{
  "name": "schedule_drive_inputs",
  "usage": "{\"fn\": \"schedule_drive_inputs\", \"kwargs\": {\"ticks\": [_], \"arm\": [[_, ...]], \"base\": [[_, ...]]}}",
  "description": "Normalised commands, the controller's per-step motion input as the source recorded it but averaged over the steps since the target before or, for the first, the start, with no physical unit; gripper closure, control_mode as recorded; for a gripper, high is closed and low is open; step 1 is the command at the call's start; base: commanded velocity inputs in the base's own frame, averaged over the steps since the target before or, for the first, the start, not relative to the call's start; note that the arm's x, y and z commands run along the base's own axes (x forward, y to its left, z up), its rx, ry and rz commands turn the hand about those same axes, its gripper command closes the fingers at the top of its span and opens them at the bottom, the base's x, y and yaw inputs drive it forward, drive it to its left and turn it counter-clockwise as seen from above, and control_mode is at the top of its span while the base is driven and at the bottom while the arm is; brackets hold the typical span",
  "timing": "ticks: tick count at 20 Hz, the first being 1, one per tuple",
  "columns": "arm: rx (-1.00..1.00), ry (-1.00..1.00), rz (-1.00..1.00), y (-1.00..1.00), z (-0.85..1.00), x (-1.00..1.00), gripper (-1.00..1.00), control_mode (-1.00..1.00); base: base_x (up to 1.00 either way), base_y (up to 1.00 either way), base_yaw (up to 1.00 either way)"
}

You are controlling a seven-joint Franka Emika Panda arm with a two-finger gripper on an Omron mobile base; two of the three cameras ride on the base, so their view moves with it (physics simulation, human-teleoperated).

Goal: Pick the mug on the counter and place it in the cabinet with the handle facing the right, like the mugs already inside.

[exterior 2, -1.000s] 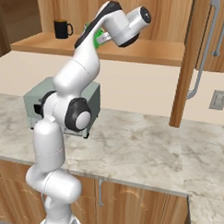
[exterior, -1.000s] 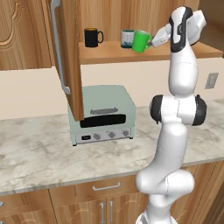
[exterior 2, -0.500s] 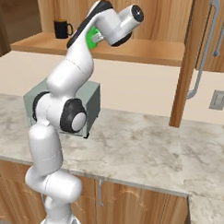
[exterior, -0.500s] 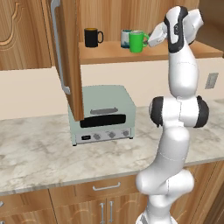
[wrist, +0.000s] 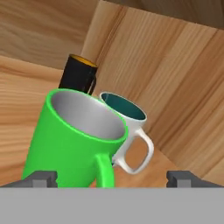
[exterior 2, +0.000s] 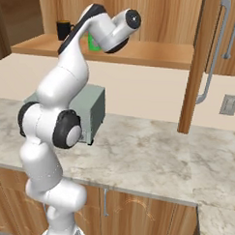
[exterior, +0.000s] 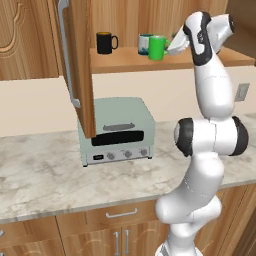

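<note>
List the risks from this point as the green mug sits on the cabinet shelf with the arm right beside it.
1. The glossy bright green mug stands very close to the teal-and-white mug; whether they touch is unclear, so a nudge may shift both.
2. The gripper has its fingers spread wide either side of the green loop handle; pulling back crookedly could catch it and turn the mug.

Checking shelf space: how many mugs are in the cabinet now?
3: the black mug at left, the teal-and-white mug mid-shelf, the green mug just in front of it. None seem hidden.
</note>
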Motion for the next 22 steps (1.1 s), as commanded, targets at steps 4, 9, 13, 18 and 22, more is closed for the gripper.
{"fn": "schedule_drive_inputs", "kwargs": {"ticks": [4, 9, 13, 18, 22], "arm": [[0.02, -0.14, -0.03, 0.00, -0.11, -0.28, -1.00, -1.00], [0.05, -0.14, -0.02, -0.02, -0.13, -0.36, -1.00, -1.00], [0.07, -0.13, -0.03, -0.07, -0.06, -0.43, -1.00, -1.00], [0.11, -0.13, -0.02, -0.14, 0.00, -0.56, -1.00, -1.00], [0.18, -0.06, -0.01, -0.13, 0.00, -0.58, -1.00, -1.00]], "base": [[0.00, 0.00, 0.00], [0.00, 0.00, 0.00], [0.00, 0.00, 0.00], [0.00, 0.00, 0.00], [0.00, 0.00, 0.00]]}}
